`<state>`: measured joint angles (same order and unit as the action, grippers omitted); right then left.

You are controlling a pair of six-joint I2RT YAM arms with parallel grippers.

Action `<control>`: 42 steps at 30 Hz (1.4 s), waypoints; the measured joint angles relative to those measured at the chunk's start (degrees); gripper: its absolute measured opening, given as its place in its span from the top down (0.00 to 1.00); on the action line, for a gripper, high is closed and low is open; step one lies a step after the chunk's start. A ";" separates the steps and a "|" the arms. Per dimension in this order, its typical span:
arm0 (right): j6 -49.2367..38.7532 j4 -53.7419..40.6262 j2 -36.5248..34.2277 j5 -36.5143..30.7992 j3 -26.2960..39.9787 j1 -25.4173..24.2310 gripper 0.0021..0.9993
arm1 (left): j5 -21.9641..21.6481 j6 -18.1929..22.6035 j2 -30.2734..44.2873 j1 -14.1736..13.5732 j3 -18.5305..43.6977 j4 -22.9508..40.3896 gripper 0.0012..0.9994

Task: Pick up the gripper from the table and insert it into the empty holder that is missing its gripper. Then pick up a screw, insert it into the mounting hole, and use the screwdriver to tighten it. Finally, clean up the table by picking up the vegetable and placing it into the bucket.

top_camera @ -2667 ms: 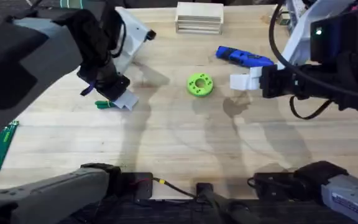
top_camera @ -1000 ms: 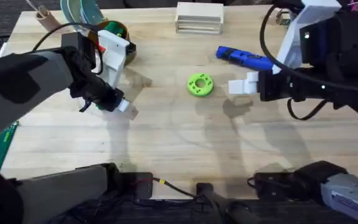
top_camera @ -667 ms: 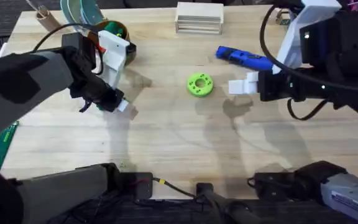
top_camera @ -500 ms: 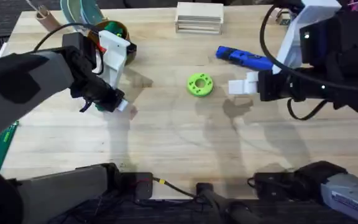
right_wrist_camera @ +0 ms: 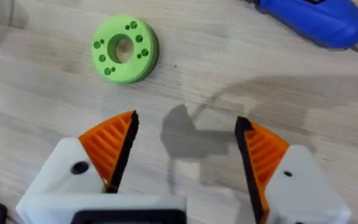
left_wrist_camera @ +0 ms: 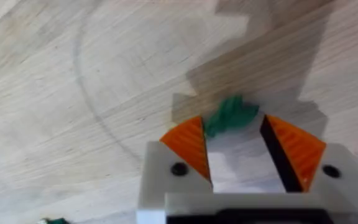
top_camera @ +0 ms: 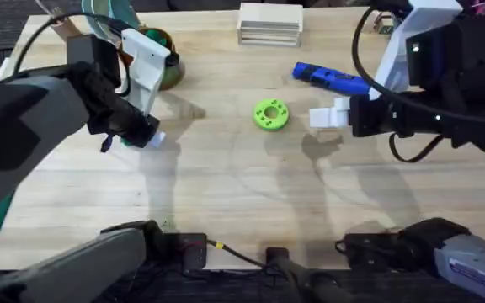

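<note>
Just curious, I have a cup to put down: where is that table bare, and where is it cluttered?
Bare: the near half of the table, in front of the green disc. Cluttered: the far edge, with bucket, wooden block and screwdriver.

Black arms, white end effector [right_wrist_camera: 185, 158] blocks, orange ribbed pads [left_wrist_camera: 187, 144], dark screws.
</note>
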<state>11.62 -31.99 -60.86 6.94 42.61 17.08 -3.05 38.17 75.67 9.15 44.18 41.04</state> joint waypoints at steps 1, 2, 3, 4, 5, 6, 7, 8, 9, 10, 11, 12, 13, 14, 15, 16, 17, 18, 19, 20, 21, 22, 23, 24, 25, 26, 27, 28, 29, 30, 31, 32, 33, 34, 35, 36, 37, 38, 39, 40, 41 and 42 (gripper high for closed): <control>0.00 -0.02 0.00 0.00 0.00 0.00 0.01 | -0.26 0.00 -0.48 0.00 0.00 0.09 0.39; -0.01 0.00 0.00 0.00 0.00 0.00 0.01 | -0.82 0.00 -0.88 0.00 0.00 0.13 0.38; 0.00 -0.02 0.00 0.00 0.00 0.00 0.01 | -1.33 0.00 -1.11 0.00 0.00 0.11 0.37; 0.00 -0.01 0.00 0.00 0.00 0.00 0.01 | -1.77 0.00 -1.17 0.00 0.00 0.11 0.36; 0.00 -0.02 0.00 0.00 0.00 0.00 0.01 | -2.26 0.00 -1.15 0.00 0.00 0.11 0.34; 0.00 0.00 0.00 0.00 0.00 0.00 0.01 | -2.66 0.01 -1.13 0.00 0.00 0.19 0.32; 0.00 0.00 0.00 0.00 0.00 0.00 0.01 | -2.85 0.02 -1.13 0.00 0.00 0.21 0.30; -0.02 -0.02 0.00 0.00 0.00 0.00 0.01 | -3.04 0.02 -1.13 0.00 0.00 0.22 0.29; 0.00 -0.02 0.00 0.00 0.00 0.00 0.01 | -3.23 0.04 -1.13 0.00 0.00 0.26 0.27; 0.00 -0.02 0.00 0.00 0.00 0.00 0.01 | -3.28 0.02 -1.13 0.00 0.00 0.26 0.25; 0.00 -0.01 0.00 0.00 0.00 0.00 0.01 | -3.33 0.02 -1.13 0.00 0.00 0.26 0.25; 0.00 -0.01 0.00 0.00 0.00 0.00 0.01 | -3.48 0.03 -1.13 0.00 0.00 0.22 0.24; 0.00 -0.02 0.00 0.00 0.00 0.00 0.01 | -3.63 0.16 -1.13 0.02 0.00 0.10 0.24; 0.00 -0.02 0.00 0.00 0.00 0.00 0.01 | -3.68 0.53 -1.13 0.08 0.00 0.01 0.24; -0.02 -0.01 0.00 -0.01 0.00 0.00 0.01 | -3.71 1.07 -1.11 0.22 0.00 0.00 0.24; 0.00 -0.02 0.00 0.00 0.00 0.00 0.01 | -3.71 1.68 -1.06 0.48 0.00 -0.04 0.24; 0.00 -0.02 0.00 0.00 0.00 0.00 0.01 | -3.73 2.20 -0.97 0.86 0.00 -0.07 0.24; 0.00 -0.01 0.00 0.00 0.00 0.00 0.01 | -3.75 2.51 -0.85 1.28 0.00 -0.15 0.24; 0.00 -0.02 0.00 0.00 0.00 0.00 0.01 | -3.78 2.88 -0.61 1.91 0.00 -0.41 0.24; 0.00 -0.02 0.00 0.00 0.00 0.00 0.01 | -3.80 3.07 -0.27 2.59 -0.02 -0.82 0.24; 0.00 -0.02 0.00 0.00 0.00 0.00 0.01 | -3.78 3.31 0.12 3.34 -0.02 -1.37 0.24; 0.00 -0.02 0.00 0.00 0.00 0.00 0.01 | -3.68 3.47 0.52 4.07 -0.02 -1.84 0.23; 0.00 -0.02 0.00 0.00 0.00 0.00 0.01 | -3.60 3.53 0.76 4.59 -0.02 -2.11 0.24; 0.00 -0.02 0.00 0.00 0.00 0.00 0.01 | -3.30 3.63 0.86 5.08 -0.02 -2.45 0.23; 0.00 -0.02 0.00 0.00 0.00 0.00 0.01 | -2.78 3.67 0.90 5.45 -0.02 -2.72 0.23; 0.00 0.00 0.00 0.00 0.00 0.00 0.01 | -2.18 3.70 0.86 5.67 -0.02 -2.80 0.23; 0.00 -0.02 0.00 0.00 0.00 0.00 0.01 | -1.29 3.74 0.88 5.82 -0.02 -2.84 0.23; 0.00 -0.01 0.00 0.00 0.00 0.00 0.01 | -0.55 3.84 0.95 5.90 -0.02 -2.82 0.23; 0.00 -0.02 0.00 0.00 0.00 0.00 0.01 | 0.14 3.85 1.15 5.90 -0.02 -2.86 0.23; 0.00 -0.02 0.00 0.00 0.00 0.00 0.01 | 0.59 3.86 1.42 5.90 -0.02 -2.87 0.23; -0.01 0.00 0.00 0.00 0.00 0.00 0.01 | 0.94 3.87 1.86 5.90 -0.02 -2.75 0.23; 0.00 -0.02 0.00 -0.02 0.00 0.00 0.01 | 1.27 3.87 2.41 5.90 -0.02 -2.67 0.23; 0.00 -0.02 0.00 0.00 0.00 0.00 0.01 | 1.48 3.89 2.90 5.90 -0.02 -2.52 0.23; 0.00 0.00 0.00 0.00 0.00 0.00 0.01 | 1.60 3.93 3.25 5.90 -0.02 -2.27 0.23; 0.00 0.00 0.00 0.00 0.00 0.00 0.01 | 1.60 4.02 3.44 5.96 -0.02 -2.02 0.23; 0.00 -0.02 0.00 0.00 0.00 0.00 0.01 | 1.58 4.07 3.59 6.02 -0.02 -1.83 0.23; 0.00 0.00 0.00 0.00 0.00 0.00 0.01 | 1.55 4.11 3.79 6.07 -0.02 -1.78 0.23; 0.00 -0.02 0.00 0.00 0.00 0.00 0.01 | 1.53 4.15 4.31 6.08 -0.02 -1.79 0.23; 0.00 -0.02 0.00 0.00 0.00 0.00 0.01 | 1.51 4.31 4.77 6.08 -0.02 -1.59 0.23; 0.00 0.00 0.00 0.00 0.00 0.00 0.01 | 1.51 4.29 5.20 6.05 -0.08 -1.72 0.24; -0.01 -0.04 0.00 0.00 0.00 0.00 0.01 | 1.64 4.29 5.67 6.05 -0.07 -1.76 0.25; 0.00 -0.02 0.00 0.00 0.00 0.00 0.01 | 1.93 4.29 5.82 6.05 -0.04 -1.63 0.30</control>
<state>11.62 -32.01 -60.86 6.94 42.61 17.08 -1.12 42.46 81.49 15.20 44.14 39.40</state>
